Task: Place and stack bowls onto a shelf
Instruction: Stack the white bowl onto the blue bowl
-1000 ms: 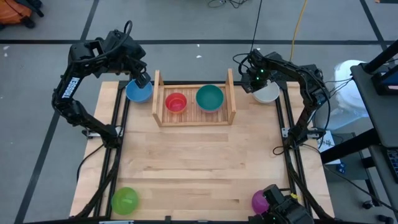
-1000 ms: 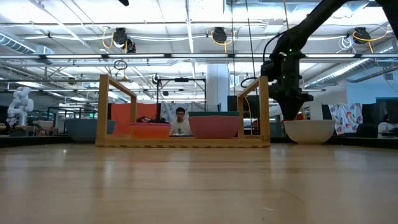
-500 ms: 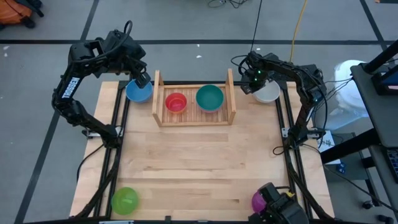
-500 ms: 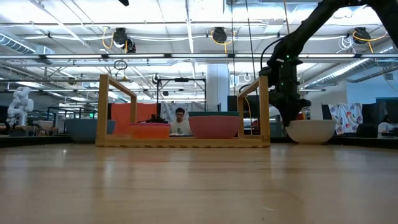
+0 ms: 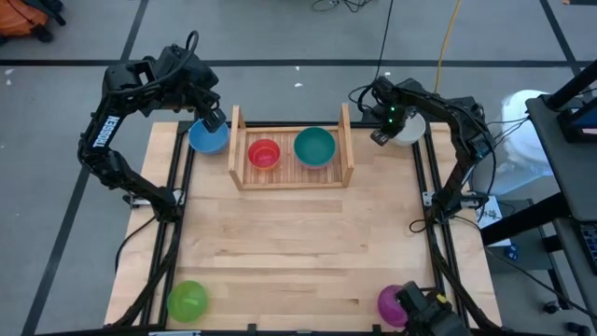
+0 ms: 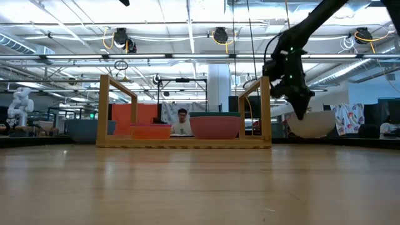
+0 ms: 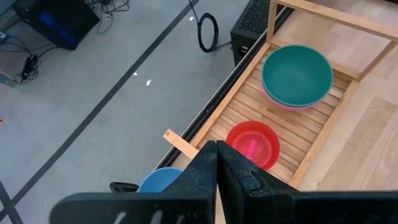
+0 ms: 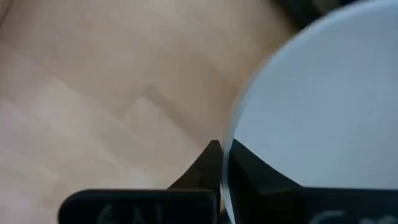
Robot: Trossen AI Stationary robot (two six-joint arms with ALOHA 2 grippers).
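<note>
Shelf point(image 5: 291, 174) holds red bowl point(image 5: 264, 153) and teal bowl point(image 5: 314, 146) nested in pink bowl; right gripper point(image 5: 381, 136) pinches tilted white bowl point(image 5: 408, 130); left gripper point(image 5: 215, 120) closed, above wooden table point(image 5: 298, 252).

three bowls point(image 5: 290, 149) sit in the shelf point(image 5: 347, 140) (one beside a nested pair).

We had the big wooden table point(image 5: 298, 243) with the little slatted shelf point(image 5: 293, 174) sitting at its far edge, and on the slats sat a red bowl point(image 5: 264, 153) next to a teal bowl point(image 5: 314, 146) that was nested in a pink one. A blue bowl point(image 5: 207, 138) sat just outside the shelf's left board. Down at the near edge, a green bowl point(image 5: 187, 301) and a purple bowl point(image 5: 391, 302) sat in opposite corners.
</note>
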